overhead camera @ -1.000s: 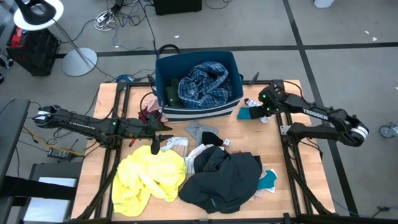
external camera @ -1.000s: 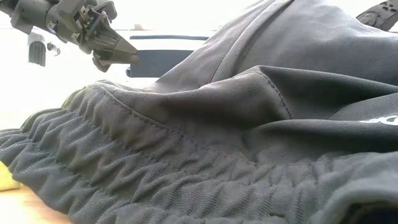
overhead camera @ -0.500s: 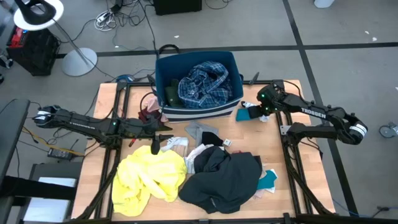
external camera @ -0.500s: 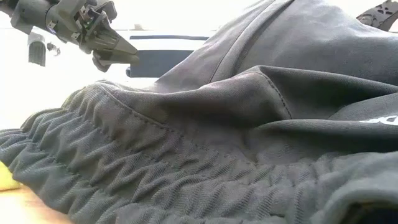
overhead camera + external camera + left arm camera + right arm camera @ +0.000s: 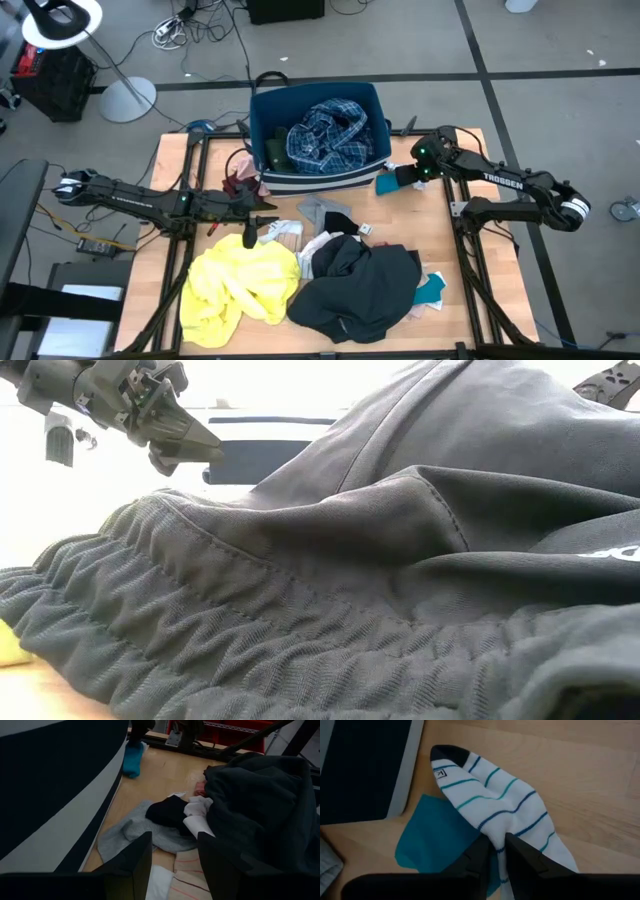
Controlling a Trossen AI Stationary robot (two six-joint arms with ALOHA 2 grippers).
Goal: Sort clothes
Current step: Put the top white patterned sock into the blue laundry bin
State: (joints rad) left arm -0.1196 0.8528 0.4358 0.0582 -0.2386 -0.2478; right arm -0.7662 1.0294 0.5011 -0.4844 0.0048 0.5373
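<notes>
White with teal and navy stripes, a sock (image 5: 495,815) is pinched between the right gripper's (image 5: 497,851) nearly closed fingers, its dark toe pointing away from the wrist and its body draped over a plain teal sock (image 5: 437,840) that lies on the wooden table (image 5: 580,775) just beside the bin's (image 5: 365,765) corner. From above, that right gripper (image 5: 412,176) sits at the bin's right front corner, the teal sock (image 5: 388,183) showing just beside it. Inside the navy bin (image 5: 318,178) with its white stripes lie a blue plaid shirt (image 5: 328,135) and a dark green piece (image 5: 275,155) at its left side. A maroon garment (image 5: 240,184) rests on the table touching the bin's left front corner. Nearer the table's front edge the rest of the clothes spread out: a yellow garment (image 5: 238,285) at the left, a large dark grey one (image 5: 355,290) to its right and touching it, a pale grey piece (image 5: 320,212) and a black one (image 5: 340,222) between the pile and the bin, small white items (image 5: 285,232) beside them, and another teal bit (image 5: 432,292) poking from under the dark grey garment's right edge. The left gripper (image 5: 262,224) hangs over the table in front of the bin's left half, jaws open and empty; its wrist view looks past its spread fingers (image 5: 140,860) at the pale grey piece (image 5: 135,832), the black one (image 5: 172,812) and the dark grey heap (image 5: 265,810). The low view is almost filled by dark grey fabric (image 5: 380,590), with the left gripper (image 5: 185,440) above it.
</notes>
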